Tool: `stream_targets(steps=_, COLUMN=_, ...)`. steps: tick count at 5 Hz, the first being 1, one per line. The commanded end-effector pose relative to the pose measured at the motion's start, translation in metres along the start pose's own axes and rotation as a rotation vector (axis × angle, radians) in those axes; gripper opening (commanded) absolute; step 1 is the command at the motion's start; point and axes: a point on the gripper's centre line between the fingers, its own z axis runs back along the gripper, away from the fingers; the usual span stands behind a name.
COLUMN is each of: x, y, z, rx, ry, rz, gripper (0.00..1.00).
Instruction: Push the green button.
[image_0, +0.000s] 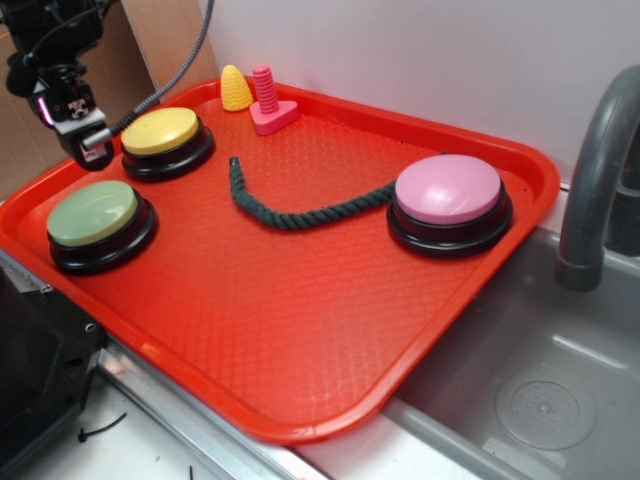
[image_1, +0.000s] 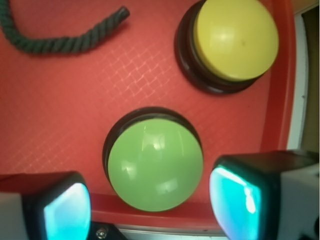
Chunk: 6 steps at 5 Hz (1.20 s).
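The green button (image_0: 93, 213), a pale sage dome on a black base, sits at the left corner of the red tray (image_0: 300, 330). My gripper (image_0: 85, 145) hangs above the tray's left rim, behind the green button and just left of the yellow one. In the wrist view the green button (image_1: 155, 165) lies below and between my two fingers, and the gripper (image_1: 150, 210) is open with nothing in it. The cyan finger pads (image_1: 232, 197) stand wide apart and clear of the dome.
A yellow button (image_0: 160, 130) (image_1: 235, 37) sits behind the green one. A larger pink button (image_0: 448, 188) is at the tray's right. A dark green rope (image_0: 290, 215) (image_1: 60, 42) curves between them. A yellow corn toy (image_0: 236, 88) and pink bolt (image_0: 268, 100) stand at the back. A faucet (image_0: 600, 180) and sink (image_0: 540, 400) are at right.
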Motion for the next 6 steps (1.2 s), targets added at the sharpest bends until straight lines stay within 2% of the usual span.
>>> stream_targets(steps=1, x=0.013, y=-0.004, z=0.022, rx=0.027, ry=-0.05, rz=-0.019, gripper=1.0)
stream_targets(steps=5, x=0.026, y=-0.008, z=0.051, rx=0.003, ry=-0.091, rz=-0.042, gripper=1.0)
stream_targets(steps=6, x=0.018, y=-0.005, z=0.06, rx=0.03, ry=-0.122, rz=-0.008, gripper=1.0)
